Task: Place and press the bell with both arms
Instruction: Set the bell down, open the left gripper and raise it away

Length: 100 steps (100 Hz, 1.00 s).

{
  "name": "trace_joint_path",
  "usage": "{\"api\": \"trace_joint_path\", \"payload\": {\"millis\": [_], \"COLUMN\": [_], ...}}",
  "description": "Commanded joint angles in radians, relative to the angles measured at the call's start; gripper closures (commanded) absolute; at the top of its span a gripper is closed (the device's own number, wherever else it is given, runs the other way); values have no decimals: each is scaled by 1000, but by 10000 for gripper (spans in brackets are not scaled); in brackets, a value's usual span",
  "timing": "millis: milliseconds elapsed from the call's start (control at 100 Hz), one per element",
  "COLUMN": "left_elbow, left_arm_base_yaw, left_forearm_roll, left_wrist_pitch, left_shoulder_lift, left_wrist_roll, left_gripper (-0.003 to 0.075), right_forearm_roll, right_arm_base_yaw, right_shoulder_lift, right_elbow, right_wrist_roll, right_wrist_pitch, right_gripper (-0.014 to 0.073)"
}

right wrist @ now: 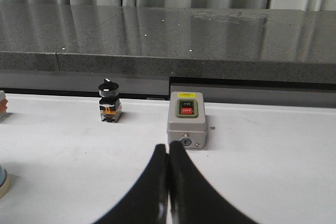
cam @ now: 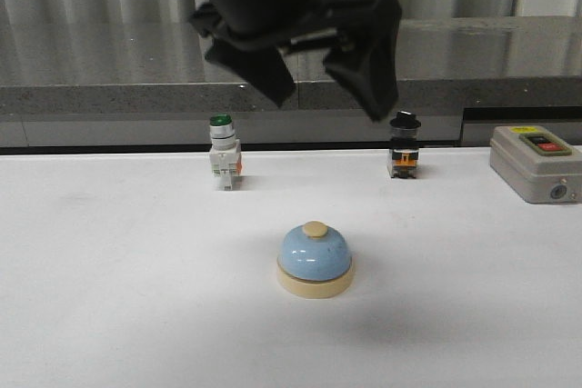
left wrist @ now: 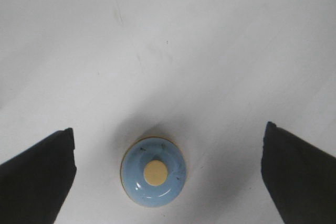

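The light blue bell (cam: 315, 261) with a cream base and cream top button stands upright on the white table, near the middle. My left gripper (cam: 334, 102) hangs high above it, open and empty, fingers spread wide. In the left wrist view the bell (left wrist: 154, 171) lies between the two fingers, closer to one of them, and my left gripper (left wrist: 168, 129) touches nothing. My right gripper (right wrist: 168, 148) is shut and empty, high over the table, pointing at the grey box. It does not show in the front view. An edge of the bell (right wrist: 2, 183) shows in the right wrist view.
A green-capped white switch (cam: 224, 163) and a black-knob switch (cam: 404, 157) stand at the back of the table. A grey box with a red button (cam: 535, 163) sits at the back right, and also shows in the right wrist view (right wrist: 186, 120). A dark counter ledge runs behind.
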Motion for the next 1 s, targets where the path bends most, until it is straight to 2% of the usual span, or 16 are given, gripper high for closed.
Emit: {"api": "trace_joint_path", "payload": {"millis": [0, 280, 800, 990], "left_elbow": [19, 245, 657, 765], "left_arm_base_yaw": [24, 184, 616, 682], "left_forearm_roll": [-8, -8, -8, -8], "left_wrist_pitch": [-78, -191, -267, -240], "left_shoulder_lift": [-128, -367, -861, -1068], "left_wrist_roll": [-28, -42, -57, -57], "left_gripper": [41, 41, 41, 41], "right_forearm_roll": [-7, -7, -7, -7], "right_arm_base_yaw": [-3, -3, -3, -3], "right_shoulder_lift": [-22, -22, -22, -22], "right_elbow": [-15, -15, -15, -15], "right_wrist_roll": [-4, -4, -4, -4], "right_wrist_pitch": [-82, -82, -82, -82], "right_gripper": [654, 654, 654, 654]}}
